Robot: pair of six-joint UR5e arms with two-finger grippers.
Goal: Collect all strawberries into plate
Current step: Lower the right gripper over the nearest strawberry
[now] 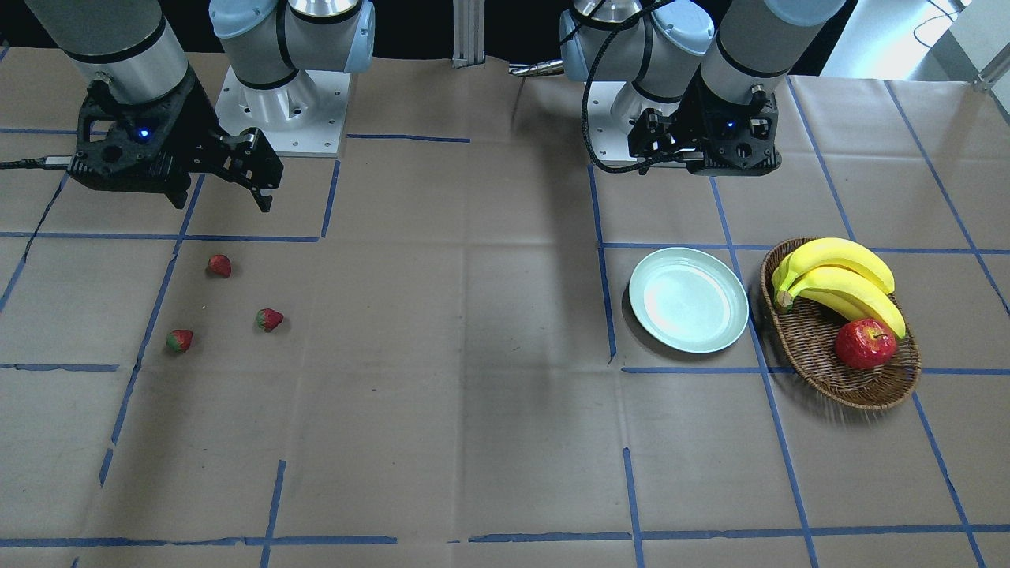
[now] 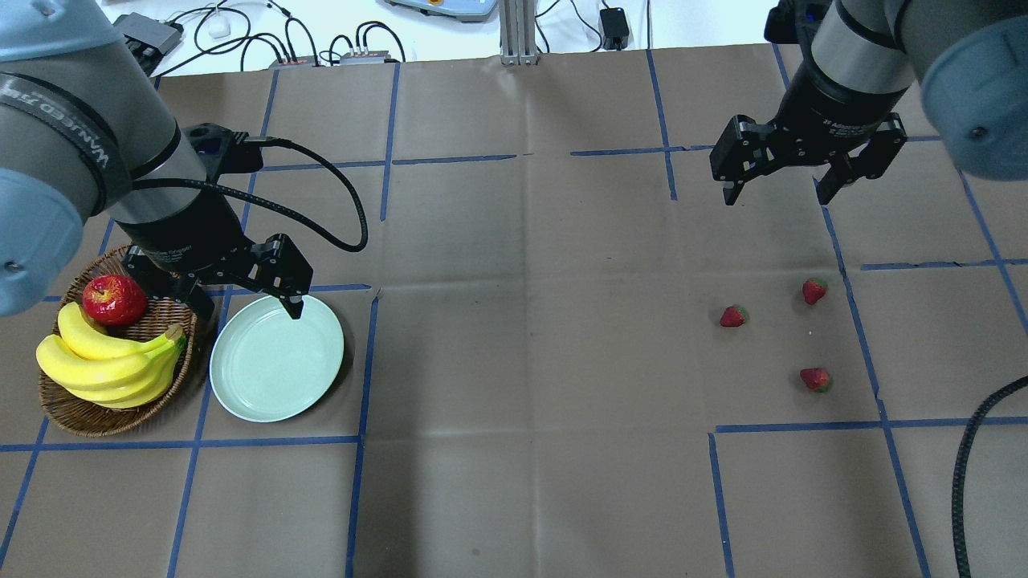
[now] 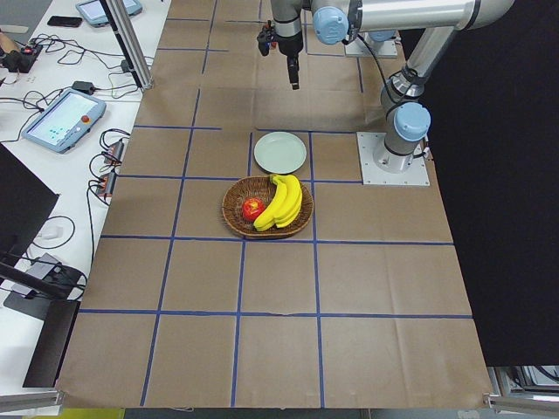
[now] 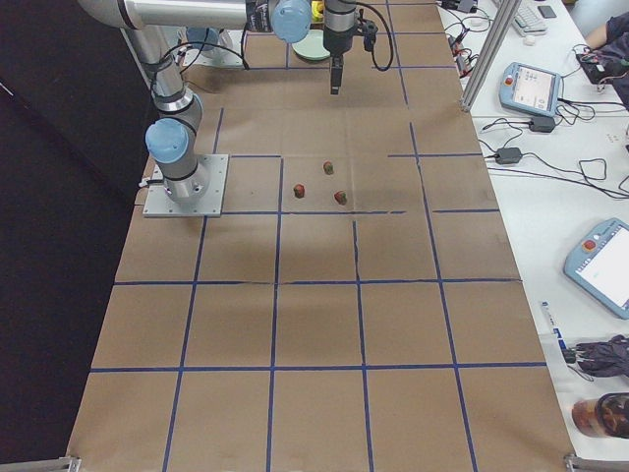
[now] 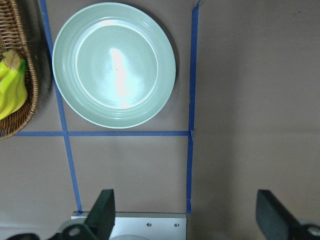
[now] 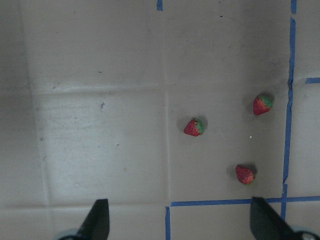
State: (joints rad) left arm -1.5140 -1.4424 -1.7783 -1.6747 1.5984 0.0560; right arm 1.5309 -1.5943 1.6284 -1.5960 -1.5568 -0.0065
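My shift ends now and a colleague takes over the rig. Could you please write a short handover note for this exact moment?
Left gripper: open, empty, above the table near the plate.
Right gripper: open, empty, above the table near the strawberries, touching none.
Strawberries: three, at and, lying apart on the robot's right side.
Plate: empty, on the robot's left, beside the basket.
Done: nothing collected.
Left: all three strawberries into the plate.
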